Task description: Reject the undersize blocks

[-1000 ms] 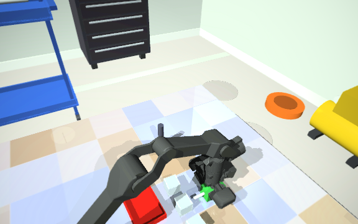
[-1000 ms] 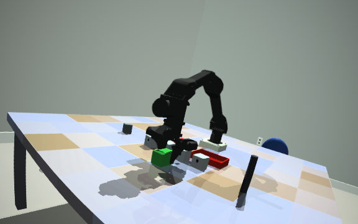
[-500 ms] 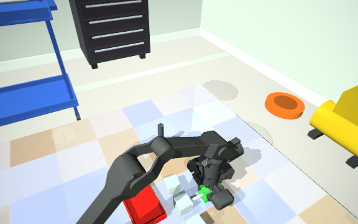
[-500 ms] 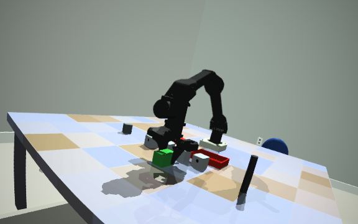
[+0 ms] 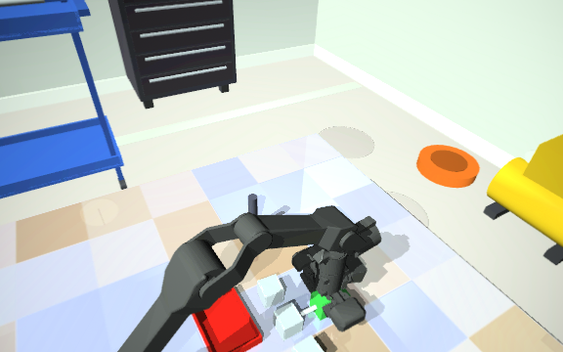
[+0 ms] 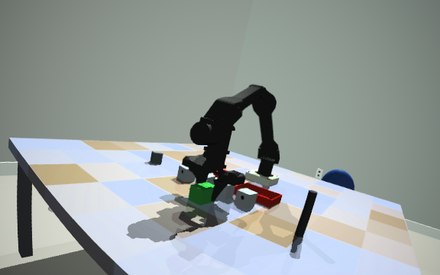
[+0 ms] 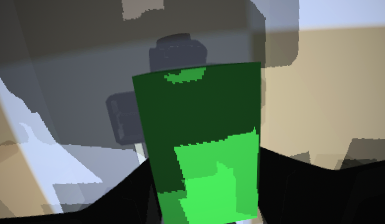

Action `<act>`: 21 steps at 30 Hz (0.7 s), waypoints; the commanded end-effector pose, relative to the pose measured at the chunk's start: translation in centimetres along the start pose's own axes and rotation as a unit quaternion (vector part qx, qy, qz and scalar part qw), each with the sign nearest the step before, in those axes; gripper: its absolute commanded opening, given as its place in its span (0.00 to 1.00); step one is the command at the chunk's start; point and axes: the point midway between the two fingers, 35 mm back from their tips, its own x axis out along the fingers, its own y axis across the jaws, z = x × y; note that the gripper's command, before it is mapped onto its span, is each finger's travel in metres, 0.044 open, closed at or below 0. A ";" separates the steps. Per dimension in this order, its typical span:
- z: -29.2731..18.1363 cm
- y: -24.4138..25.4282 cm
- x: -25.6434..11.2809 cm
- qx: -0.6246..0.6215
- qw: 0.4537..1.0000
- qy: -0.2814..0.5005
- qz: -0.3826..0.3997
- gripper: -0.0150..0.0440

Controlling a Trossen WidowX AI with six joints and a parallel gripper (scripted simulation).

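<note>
The green gauge (image 5: 319,305) (image 6: 201,194) (image 7: 198,110), a blocky handle with a pale pin, is held in the gripper (image 5: 327,297) (image 6: 209,187) (image 7: 198,150), its pin pointing at a pale steel block (image 5: 288,320); whether it enters the bore cannot be told. Another pale block (image 5: 271,289) sits near that one, beside the shallow, rectangular red tray (image 5: 257,336) (image 6: 275,201), which lies flat and open-topped.
</note>
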 end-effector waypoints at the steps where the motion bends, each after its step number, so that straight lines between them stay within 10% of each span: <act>1: 0.1 0.0 -0.8 -0.002 1.000 -0.008 -0.001 0.25; 21: -0.1 0.0 -0.7 -0.002 1.000 -0.008 -0.001 0.25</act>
